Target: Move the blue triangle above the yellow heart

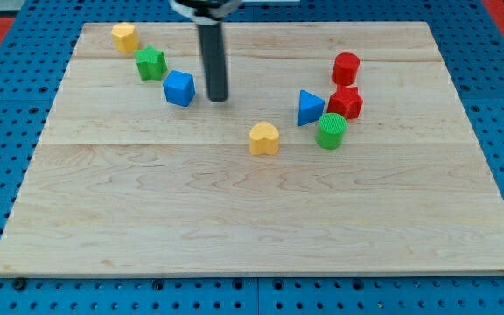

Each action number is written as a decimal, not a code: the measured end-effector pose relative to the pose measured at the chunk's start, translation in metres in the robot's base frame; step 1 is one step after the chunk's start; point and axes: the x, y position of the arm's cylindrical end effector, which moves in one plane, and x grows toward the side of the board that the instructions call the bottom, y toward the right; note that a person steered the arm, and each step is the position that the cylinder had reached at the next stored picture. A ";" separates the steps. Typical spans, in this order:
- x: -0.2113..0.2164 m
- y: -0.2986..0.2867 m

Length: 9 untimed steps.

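Observation:
The blue triangle (309,107) lies on the wooden board right of centre, to the upper right of the yellow heart (264,138). It touches or nearly touches a red block (346,102) on its right. My tip (218,98) rests on the board well left of the triangle, just right of a blue cube (179,87) and up and left of the heart.
A red cylinder (346,68) stands above the red block and a green cylinder (331,130) below it. A green star-like block (150,63) and a yellow block (125,37) sit at the upper left. The board (252,219) lies on a blue pegboard.

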 end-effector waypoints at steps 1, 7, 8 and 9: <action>-0.005 0.031; 0.029 0.128; 0.017 0.118; 0.017 0.083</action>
